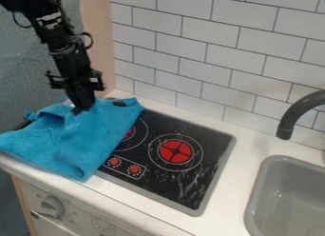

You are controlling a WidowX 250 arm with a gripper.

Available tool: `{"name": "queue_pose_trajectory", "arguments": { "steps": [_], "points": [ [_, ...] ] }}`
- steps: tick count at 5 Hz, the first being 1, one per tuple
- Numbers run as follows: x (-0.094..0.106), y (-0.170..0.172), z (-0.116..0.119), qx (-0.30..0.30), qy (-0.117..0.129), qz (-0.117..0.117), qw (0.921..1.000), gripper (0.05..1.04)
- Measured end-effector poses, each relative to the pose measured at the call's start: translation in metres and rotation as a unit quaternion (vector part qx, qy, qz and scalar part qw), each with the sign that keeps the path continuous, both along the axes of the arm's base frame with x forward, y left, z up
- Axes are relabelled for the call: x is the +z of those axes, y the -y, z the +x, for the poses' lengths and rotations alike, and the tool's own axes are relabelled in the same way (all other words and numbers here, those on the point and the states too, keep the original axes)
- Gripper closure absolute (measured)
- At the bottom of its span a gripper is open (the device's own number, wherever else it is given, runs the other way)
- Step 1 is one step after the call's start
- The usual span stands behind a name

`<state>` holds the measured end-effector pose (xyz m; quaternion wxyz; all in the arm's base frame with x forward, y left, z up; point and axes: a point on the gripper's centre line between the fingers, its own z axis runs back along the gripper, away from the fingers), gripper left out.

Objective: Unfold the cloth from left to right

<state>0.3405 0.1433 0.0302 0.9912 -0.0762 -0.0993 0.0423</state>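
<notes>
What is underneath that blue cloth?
The cloth lies over the left side of the black stove top; part of a red-centred burner peeks out at its edge. Whatever else lies beneath is covered.

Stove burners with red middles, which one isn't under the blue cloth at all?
The burner nearer the sink: its whole red middle and the rings around it show. The other visible burner is partly covered by the cloth.
</notes>
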Motion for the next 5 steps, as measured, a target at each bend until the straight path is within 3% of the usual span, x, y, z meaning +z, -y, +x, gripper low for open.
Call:
{"name": "queue_pose_trajectory", "arguments": {
  "steps": [1, 2, 5],
  "points": [
    [-0.004, 0.029, 0.003, -0.025, -0.004, -0.022, 0.9994, 1.029],
    [0.009, 0.059, 0.010, -0.050, 0.011, -0.031, 0.9982, 1.029],
    [-0.007, 0.134, 0.009, -0.119, 0.005, -0.039, 0.9921, 1.029]
  ]
}}
